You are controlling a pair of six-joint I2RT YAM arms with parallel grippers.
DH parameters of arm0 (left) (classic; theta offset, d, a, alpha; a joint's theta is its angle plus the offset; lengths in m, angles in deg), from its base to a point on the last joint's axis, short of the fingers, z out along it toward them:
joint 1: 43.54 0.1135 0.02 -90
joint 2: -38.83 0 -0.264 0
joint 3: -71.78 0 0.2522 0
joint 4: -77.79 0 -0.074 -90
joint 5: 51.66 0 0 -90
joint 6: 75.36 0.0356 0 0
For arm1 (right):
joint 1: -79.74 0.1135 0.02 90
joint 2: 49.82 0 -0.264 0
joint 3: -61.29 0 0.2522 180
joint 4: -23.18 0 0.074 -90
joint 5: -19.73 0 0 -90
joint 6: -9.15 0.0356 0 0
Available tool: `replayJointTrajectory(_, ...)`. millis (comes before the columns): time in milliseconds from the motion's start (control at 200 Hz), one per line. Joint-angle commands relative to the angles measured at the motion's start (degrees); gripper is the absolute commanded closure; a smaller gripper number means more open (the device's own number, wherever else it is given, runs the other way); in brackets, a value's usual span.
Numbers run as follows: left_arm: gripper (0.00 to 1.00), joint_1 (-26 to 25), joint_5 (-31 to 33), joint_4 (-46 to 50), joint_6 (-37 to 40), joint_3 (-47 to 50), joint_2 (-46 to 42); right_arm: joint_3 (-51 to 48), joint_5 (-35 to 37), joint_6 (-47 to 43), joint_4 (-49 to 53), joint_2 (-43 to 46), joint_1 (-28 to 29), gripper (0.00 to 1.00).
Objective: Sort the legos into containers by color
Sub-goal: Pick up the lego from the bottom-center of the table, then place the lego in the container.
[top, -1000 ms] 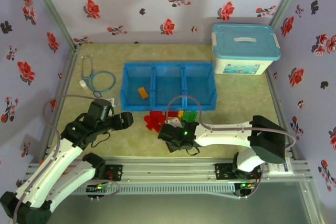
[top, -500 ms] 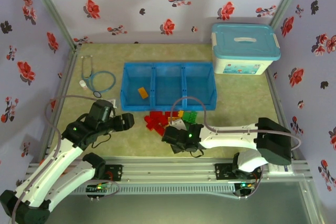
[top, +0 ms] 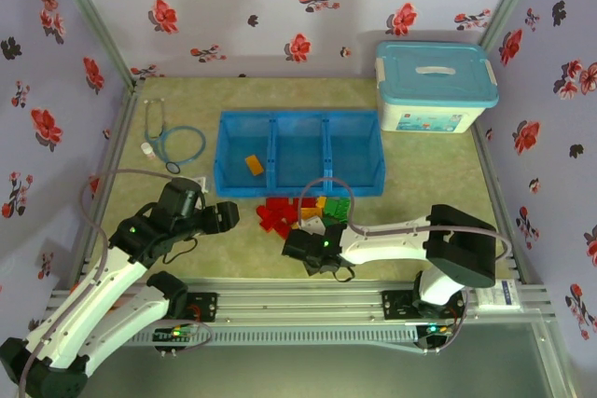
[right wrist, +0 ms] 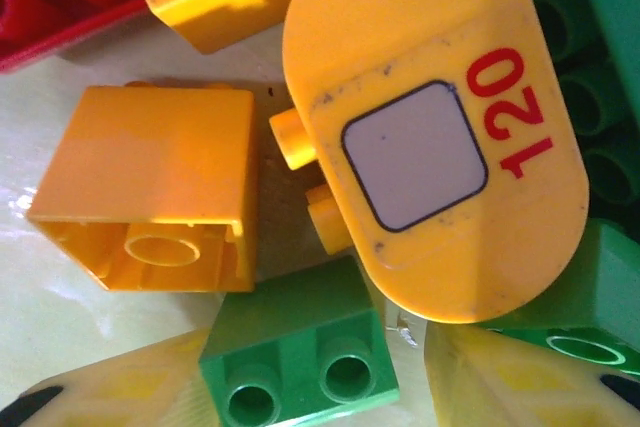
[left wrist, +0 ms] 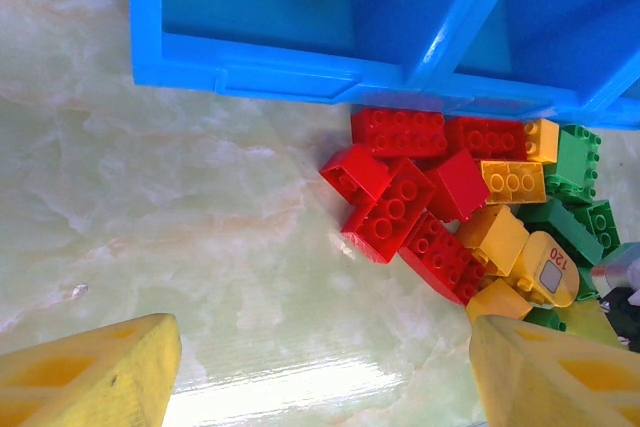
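Red, orange-yellow and green plastic legos (top: 298, 211) piled on the table (top: 252, 253) against the blue three-compartment plastic tray (top: 280, 115), one orange-yellow brick (top: 253, 164) in its left compartment, left hand (left wrist: 320, 377) wide beside the pile, right hand (right wrist: 310, 395) flanking a small green brick (right wrist: 300, 347), grip cannot be told.

Legos (top: 303, 212) heaped beside blue tray (top: 244, 185); orange brick (top: 253, 165) inside.
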State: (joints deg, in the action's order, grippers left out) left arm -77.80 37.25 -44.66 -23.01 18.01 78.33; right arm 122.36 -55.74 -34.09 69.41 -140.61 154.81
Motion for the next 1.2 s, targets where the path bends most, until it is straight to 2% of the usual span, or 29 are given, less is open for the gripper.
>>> replayJointTrajectory(0,0.24,-0.5,1.0,0.2,-0.8,0.3,-0.6,1.1,0.8,1.0,-0.7,-1.6,0.4,0.50)
replayJointTrajectory(310,0.24,-0.5,1.2,0.3,-0.8,0.3,-0.6,2.8,0.2,0.9,2.2,-0.5,0.5,0.76)
replayJointTrajectory(620,0.24,-0.5,1.2,0.7,-0.6,-0.1,-0.8,11.8,2.8,-2.7,11.5,6.5,-0.3,0.77)
replayJointTrajectory(760,0.24,-1.0,1.2,0.8,-1.3,0.2,-1.6,17.0,1.6,-7.7,12.3,7.9,-5.5,0.76)
replayJointTrajectory(890,0.24,-1.7,1.3,0.9,-2.3,1.3,-2.4,23.3,0.2,-12.0,12.2,5.5,-12.4,0.76)
replayJointTrajectory(1070,0.24,-3.6,1.6,0.7,-3.9,2.7,-2.7,32.8,-4.0,-15.4,14.0,-4.1,-22.5,0.76)
replayJointTrajectory(1195,0.24,-4.6,1.9,0.4,-5.3,4.1,-3.4,38.6,-5.3,-17.0,14.7,-10.6,-26.0,0.76)
